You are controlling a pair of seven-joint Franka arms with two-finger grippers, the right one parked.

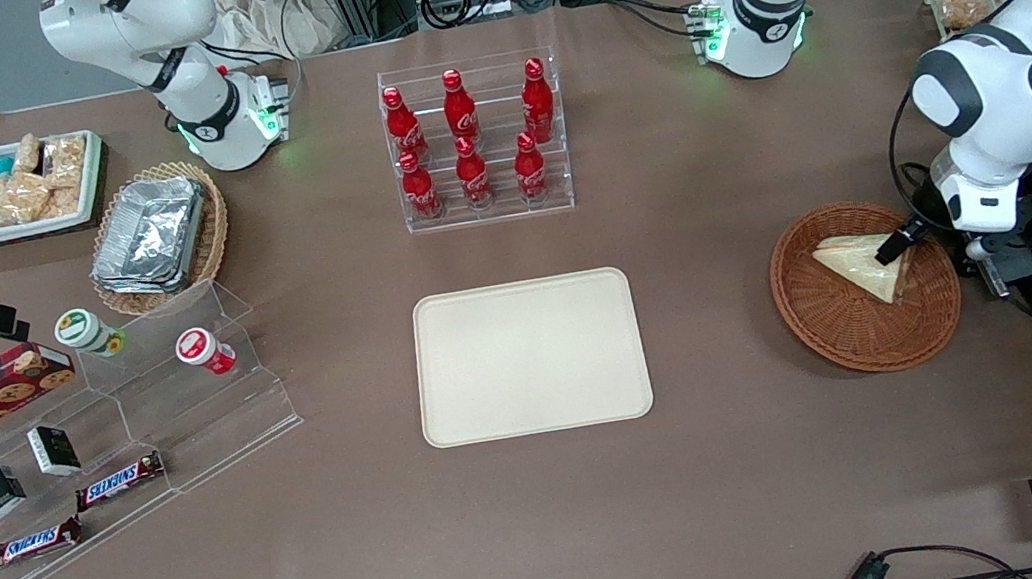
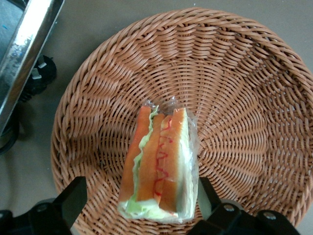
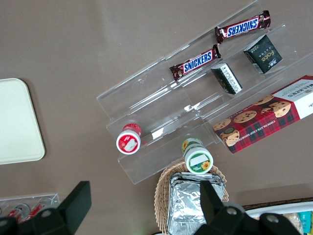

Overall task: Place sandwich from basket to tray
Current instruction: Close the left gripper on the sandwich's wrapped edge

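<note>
one sandwich (image 2: 159, 164) in one basket (image 2: 234, 73), gripper (image 2: 139, 200) above it, fingers (image 2: 73, 198) released, one tray (image 1: 528, 355) bare

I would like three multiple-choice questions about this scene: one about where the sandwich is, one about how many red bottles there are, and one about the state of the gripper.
1. Where is the sandwich?
A. In the round basket
B. On the tray
C. On the bare table

2. How many red bottles stand in the clear rack?
A. Four
B. Six
C. Eight

3. What is the state of the gripper?
A. Shut on the sandwich
B. Open, its fingers on either side of the sandwich
C. Open above the tray

Answers:
1 A: the wrapped wedge lies on the wicker.
2 B: two rows of three.
3 B: both fingers stand apart from the wrap.
</note>
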